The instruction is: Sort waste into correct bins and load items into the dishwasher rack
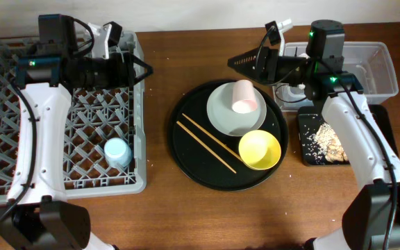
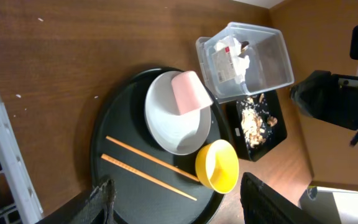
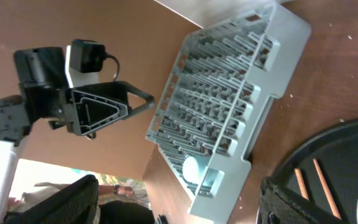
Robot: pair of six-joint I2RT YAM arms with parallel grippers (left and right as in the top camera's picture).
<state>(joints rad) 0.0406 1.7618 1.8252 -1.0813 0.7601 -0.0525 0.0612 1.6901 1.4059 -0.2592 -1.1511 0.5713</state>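
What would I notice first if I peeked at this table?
Probably the big round black tray in the middle, with a bright yellow bowl on it and a pink cup lying on a pale plate. On the left sits a huge grey rack with one little blue cup inside.

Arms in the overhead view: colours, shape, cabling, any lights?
Both match. The left arm and right arm have white shell links with black joint housings and black bases. Small green status lights glow on the upper joints. The jaws are black, skeletal triangular frames. A white camera mount sits by each wrist, with thin black cables looping around it. No markings are readable.
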